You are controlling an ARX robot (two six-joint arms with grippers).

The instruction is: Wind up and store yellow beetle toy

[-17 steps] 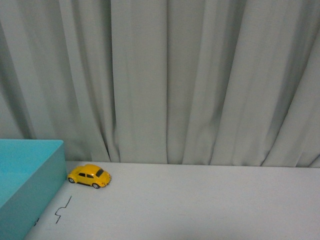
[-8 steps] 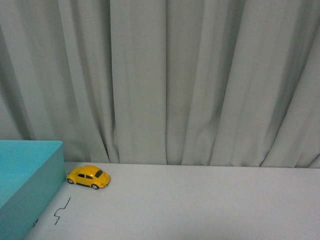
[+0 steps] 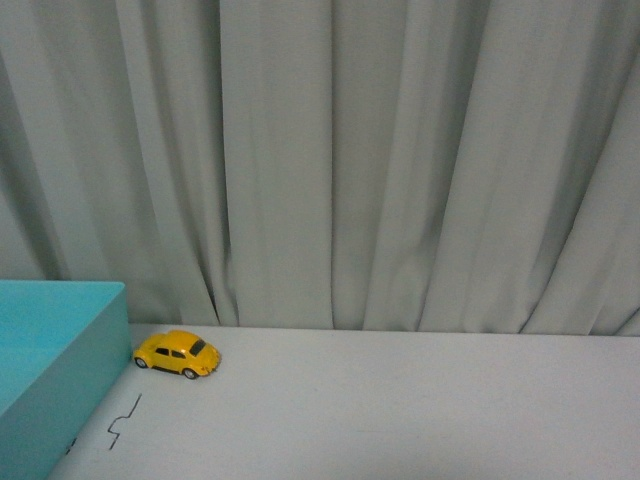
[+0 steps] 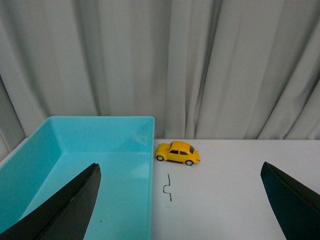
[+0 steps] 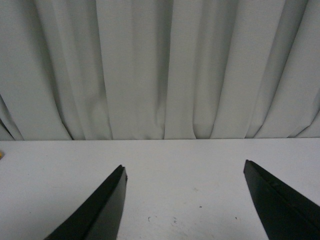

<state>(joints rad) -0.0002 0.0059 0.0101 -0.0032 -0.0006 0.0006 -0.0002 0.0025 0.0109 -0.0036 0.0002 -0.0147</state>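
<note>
The beetle (image 4: 177, 153) sat on the tabletop (image 3: 420, 410) just beside the bin (image 4: 102, 120), at twelve o'clock from the spread left claw (image 4: 180, 166), long axis crosswise. The right claw (image 5: 184, 165), also spread, was farther.

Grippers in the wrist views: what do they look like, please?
Little of them shows. The left gripper has two plain black fingers, wedge-shaped, tapering to pointed tips. The right gripper has the same black tapering fingers. No cables or markings are visible; the front view shows neither arm.
</note>
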